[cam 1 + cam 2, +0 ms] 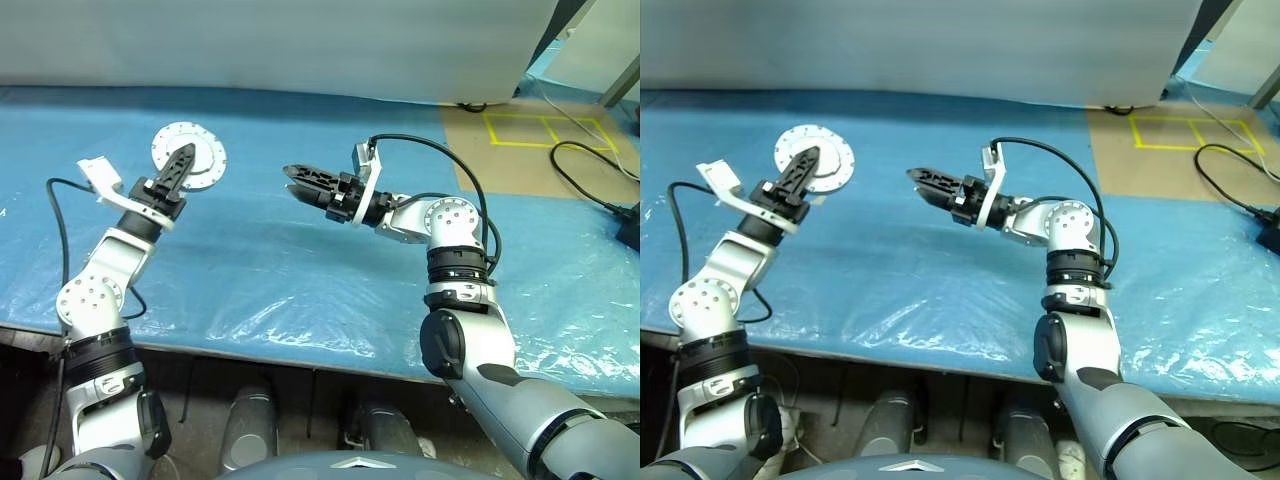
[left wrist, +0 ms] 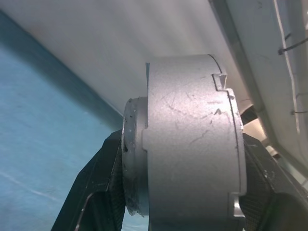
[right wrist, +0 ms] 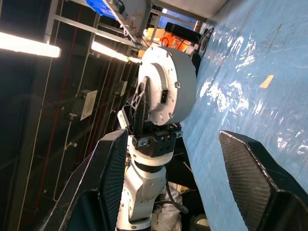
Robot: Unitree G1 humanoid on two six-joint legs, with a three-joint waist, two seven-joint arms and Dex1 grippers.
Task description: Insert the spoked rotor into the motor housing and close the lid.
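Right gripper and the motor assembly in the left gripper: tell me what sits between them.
Nothing. In the left eye view only bare blue sheet shows between the open right gripper and the motor assembly clamped in the left gripper.

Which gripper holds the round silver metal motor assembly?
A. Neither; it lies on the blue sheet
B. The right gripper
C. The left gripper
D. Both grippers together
C: the left gripper clamps the round silver metal motor assembly above the sheet, while the right gripper stands apart, open and empty.

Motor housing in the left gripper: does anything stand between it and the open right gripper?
Nothing visible does. The right gripper points at the motor housing, clamped in the left gripper, across a bare gap above the blue sheet.
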